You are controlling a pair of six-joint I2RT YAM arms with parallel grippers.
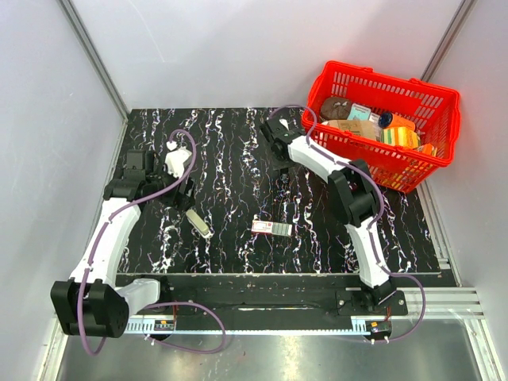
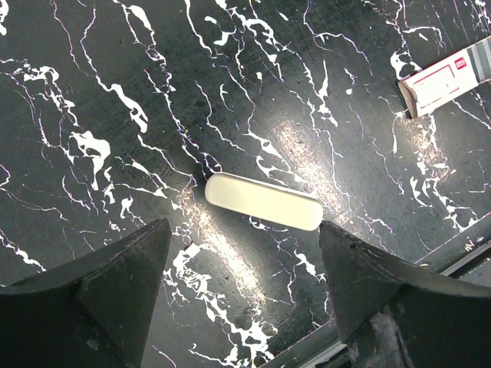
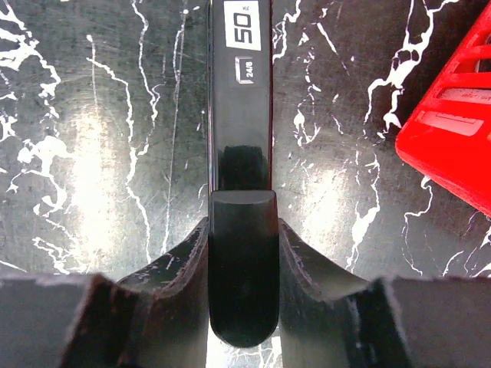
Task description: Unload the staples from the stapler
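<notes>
Straddling the long glossy black stapler (image 3: 239, 146), the right claw (image 3: 242, 230) grips it (left claw (image 2: 242, 234) gapes).

The black stapler (image 3: 239, 115) carries a white label (image 3: 241, 25) reading "50" (the smaller label (image 3: 247, 67) beneath it is too blurred to read). The lettering on the small box (image 2: 445, 80) is unreadable.

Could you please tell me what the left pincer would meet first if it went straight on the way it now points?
Probably the white bar lying on the table: it sits centred ahead of the open left pincer, though depth is unclear.
</notes>
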